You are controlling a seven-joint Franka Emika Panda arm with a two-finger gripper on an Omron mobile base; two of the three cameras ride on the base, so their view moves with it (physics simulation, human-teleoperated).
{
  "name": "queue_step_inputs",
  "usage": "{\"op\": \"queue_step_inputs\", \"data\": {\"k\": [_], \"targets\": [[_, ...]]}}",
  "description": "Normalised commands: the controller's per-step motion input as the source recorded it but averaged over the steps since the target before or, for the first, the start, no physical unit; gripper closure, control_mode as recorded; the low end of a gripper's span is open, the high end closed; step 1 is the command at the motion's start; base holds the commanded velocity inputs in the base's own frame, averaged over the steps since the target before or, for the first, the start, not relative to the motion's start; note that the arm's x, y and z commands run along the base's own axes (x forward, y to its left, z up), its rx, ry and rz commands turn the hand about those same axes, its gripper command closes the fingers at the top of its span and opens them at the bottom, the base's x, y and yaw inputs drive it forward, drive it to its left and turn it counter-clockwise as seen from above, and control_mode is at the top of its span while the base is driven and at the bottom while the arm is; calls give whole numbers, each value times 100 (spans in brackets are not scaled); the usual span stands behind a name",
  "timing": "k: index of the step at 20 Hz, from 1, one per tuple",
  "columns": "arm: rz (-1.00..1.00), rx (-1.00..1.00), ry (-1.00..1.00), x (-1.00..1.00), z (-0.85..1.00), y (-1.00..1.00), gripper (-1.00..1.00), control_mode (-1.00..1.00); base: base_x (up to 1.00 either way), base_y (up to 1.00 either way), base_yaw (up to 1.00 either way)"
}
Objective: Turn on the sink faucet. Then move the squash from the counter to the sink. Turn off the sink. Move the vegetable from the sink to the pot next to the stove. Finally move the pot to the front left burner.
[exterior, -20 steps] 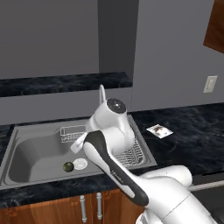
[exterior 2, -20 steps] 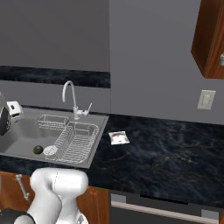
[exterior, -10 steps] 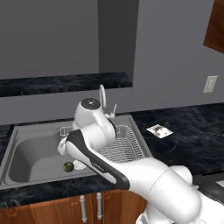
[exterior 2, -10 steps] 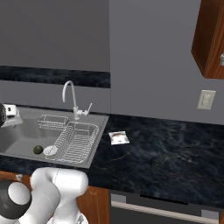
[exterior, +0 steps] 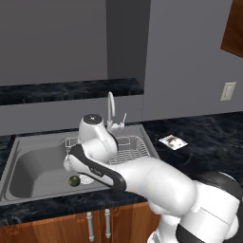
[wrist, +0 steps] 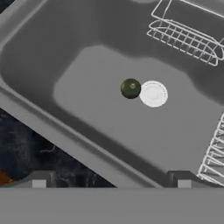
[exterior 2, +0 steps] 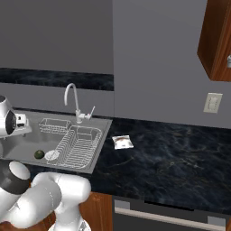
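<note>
The squash is lying on the sink floor, just beside the round drain, near the basin's front wall. The gripper is hanging above the sink basin, fingers spread wide and gripping nothing.

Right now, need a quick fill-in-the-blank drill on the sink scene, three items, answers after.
1. The squash lies on the floor of the sink right beside the round white ____.
2. The tool hangs above the basin with its jaws ____, holding nothing.
3. The wire rack sits in the sink on the side nearer the ____.

Missing words: drain; open; faucet
</note>
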Motion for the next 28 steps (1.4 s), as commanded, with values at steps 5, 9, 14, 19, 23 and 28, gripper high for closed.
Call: {"op": "queue_step_inputs", "data": {"k": [5, 9, 14, 19, 23, 28], "targets": [[-8, -1, 6, 42, -59, 1, -100, -100, 0, 0, 0], [-14, 0, 9, 45, -54, 9, -100, -100, 0, 0, 0], [-9, -2, 9, 32, -48, 5, -100, -100, 0, 0, 0], [0, -7, 5, 20, -42, 1, -100, -100, 0, 0, 0], [-3, -5, 1, 25, -33, 9, -100, -100, 0, 0, 0], [-3, -2, 1, 17, -25, 9, -100, -100, 0, 0, 0]]}}
